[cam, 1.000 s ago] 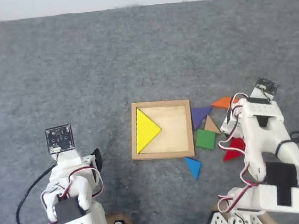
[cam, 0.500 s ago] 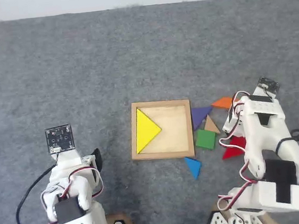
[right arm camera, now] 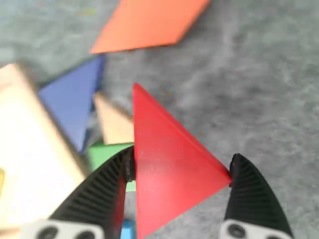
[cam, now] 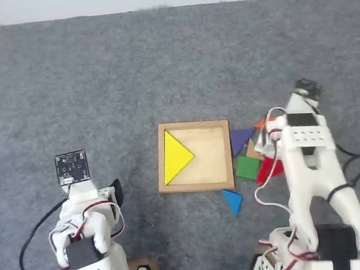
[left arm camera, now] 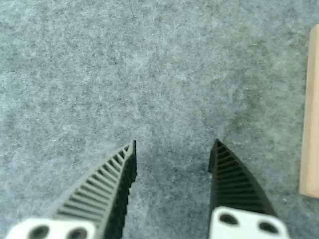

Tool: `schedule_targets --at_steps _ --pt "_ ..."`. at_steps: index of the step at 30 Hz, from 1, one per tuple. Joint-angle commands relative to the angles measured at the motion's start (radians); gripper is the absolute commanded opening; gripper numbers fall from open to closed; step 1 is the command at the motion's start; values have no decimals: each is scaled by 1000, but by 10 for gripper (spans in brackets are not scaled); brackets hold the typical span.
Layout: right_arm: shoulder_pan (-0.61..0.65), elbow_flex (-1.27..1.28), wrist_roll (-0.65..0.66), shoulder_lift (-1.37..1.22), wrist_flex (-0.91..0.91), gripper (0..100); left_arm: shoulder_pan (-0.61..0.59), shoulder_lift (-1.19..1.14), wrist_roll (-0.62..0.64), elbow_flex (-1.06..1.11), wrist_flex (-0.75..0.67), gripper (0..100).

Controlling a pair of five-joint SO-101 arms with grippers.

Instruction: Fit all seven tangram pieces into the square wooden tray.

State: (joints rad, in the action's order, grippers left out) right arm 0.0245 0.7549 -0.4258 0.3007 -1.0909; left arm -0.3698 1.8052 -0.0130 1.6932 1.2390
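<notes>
The tray [cam: 192, 125] lies flat near the middle of the grey carpet [cam: 97, 79], between the two arms. One piece is in it: the yellow triangle [cam: 176, 156], whose long edge runs along the tray wall on the left arm's side. The rest of the tray floor is bare wood.

The other six pieces are outside the tray, on the right arm's side. The purple triangle [cam: 240, 139] lies just beside the tray wall, with the green square [cam: 247, 167] next to it, nearer the arm bases. The tan triangle [right arm camera: 113, 122] sits between those two, touching or almost touching both. The orange piece [right arm camera: 149, 22], a slanted four-sided shape, lies farther out, beyond the purple triangle. The blue triangle [cam: 232, 200] lies apart from the group, off the tray's near corner.

The red triangle [right arm camera: 167, 164] is in the right gripper [right arm camera: 183, 159]. The jaws are closed to the width of the piece: one black finger presses a straight edge and the other meets the opposite corner. In the wrist view one edge of the red triangle overlaps the green square. In the high view it shows just beside the green square, partly under the arm. Whether it is clear of the carpet I cannot tell.

The left gripper [left arm camera: 172, 149] hangs over bare carpet near its own base, well apart from the pieces. Its jaws are spread wide with nothing between them, and the tray's edge lies off to one side.
</notes>
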Motion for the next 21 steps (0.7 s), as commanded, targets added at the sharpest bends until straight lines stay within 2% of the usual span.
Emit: schedule_targets --at_steps 1,6,11,18,21 --pt "131 -61 5 50 -8 202 -5 18 -5 -10 5 234" --pt "288 -158 -57 -19 24 202 -5 18 -5 -10 5 234" --pt "427 -379 -166 -209 21 202 -5 18 -5 -10 5 234" --pt "433 -750 -462 -578 -28 203 -5 18 -5 -10 5 234" --pt "437 -893 -545 -708 -59 203 -5 18 -5 -10 5 234"
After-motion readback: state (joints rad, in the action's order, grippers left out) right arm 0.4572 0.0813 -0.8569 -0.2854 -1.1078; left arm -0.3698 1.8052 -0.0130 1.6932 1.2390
